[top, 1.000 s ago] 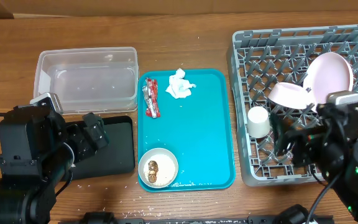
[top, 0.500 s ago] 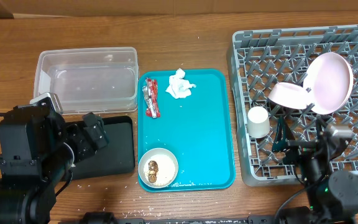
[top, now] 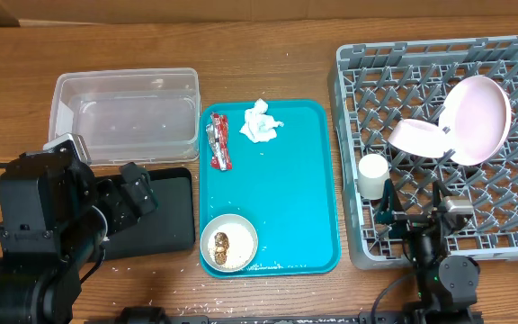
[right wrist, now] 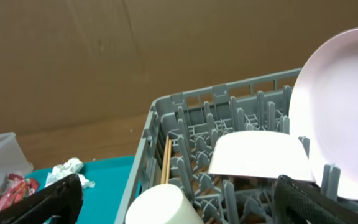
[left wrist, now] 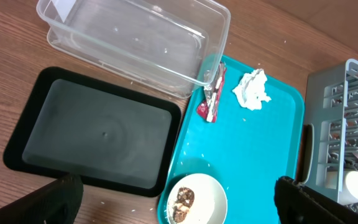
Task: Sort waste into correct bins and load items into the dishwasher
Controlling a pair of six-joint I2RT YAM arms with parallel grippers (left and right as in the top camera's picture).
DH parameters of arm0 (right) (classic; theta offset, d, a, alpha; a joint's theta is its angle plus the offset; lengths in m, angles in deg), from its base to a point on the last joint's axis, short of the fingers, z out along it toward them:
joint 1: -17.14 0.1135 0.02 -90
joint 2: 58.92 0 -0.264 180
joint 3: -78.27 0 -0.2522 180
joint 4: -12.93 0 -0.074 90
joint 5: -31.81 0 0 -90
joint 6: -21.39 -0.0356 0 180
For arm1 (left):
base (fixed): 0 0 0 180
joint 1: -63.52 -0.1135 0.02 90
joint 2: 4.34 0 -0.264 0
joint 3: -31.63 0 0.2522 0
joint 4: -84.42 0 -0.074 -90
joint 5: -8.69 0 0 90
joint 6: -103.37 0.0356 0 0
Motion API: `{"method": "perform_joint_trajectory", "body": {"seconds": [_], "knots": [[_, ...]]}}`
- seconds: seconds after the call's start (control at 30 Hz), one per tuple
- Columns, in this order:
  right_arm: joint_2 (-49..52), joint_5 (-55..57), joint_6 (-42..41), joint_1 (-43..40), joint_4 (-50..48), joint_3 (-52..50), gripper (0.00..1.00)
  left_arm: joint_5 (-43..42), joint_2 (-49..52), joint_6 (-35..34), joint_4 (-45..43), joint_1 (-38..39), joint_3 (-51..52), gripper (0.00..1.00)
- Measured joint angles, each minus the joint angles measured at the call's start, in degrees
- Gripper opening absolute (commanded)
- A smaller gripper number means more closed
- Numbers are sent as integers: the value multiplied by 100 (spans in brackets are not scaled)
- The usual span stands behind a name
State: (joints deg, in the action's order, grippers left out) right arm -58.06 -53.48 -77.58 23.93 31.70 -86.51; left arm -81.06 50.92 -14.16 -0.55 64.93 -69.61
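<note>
On the teal tray [top: 286,189] lie a crumpled white tissue [top: 261,121], a red-and-silver wrapper [top: 218,142] and a small white bowl [top: 243,234] holding brown food scraps [top: 222,241]. The grey rack [top: 376,81] holds the whitish bowl [top: 475,117] on its side, the pale pink bowl [top: 418,138] and the white cup [top: 373,175]. My left gripper [top: 138,193] is open and empty over the black tray [top: 174,216]; its wrist view shows the bowl [left wrist: 207,193] between the fingers. My right gripper [top: 414,214] is open and empty above the rack's front, near the cup [right wrist: 163,205].
The clear tub [top: 124,121] stands empty behind the black tray, left of the teal tray. White crumbs lie along the teal tray's front edge [top: 272,266] and on the table. The rack's pegs [right wrist: 185,112] surround the right gripper.
The right arm has drawn back toward the rack's front edge, away from the pink and whitish bowls. The left arm has not moved.
</note>
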Motion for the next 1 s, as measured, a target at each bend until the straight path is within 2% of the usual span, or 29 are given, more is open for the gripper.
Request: {"method": "perform_joint_trajectory", "body": {"seconds": [0.8,0.93,1.0], "knots": [[-7,0,0,0,-72,-42,100,0,4,-2,0,0,0,100],[-7,2,2,0,-72,-42,100,-339,4,-199,-28,0,0,100],[-7,2,4,-2,-68,-42,100,-623,20,-282,-339,2,0,100]]}}
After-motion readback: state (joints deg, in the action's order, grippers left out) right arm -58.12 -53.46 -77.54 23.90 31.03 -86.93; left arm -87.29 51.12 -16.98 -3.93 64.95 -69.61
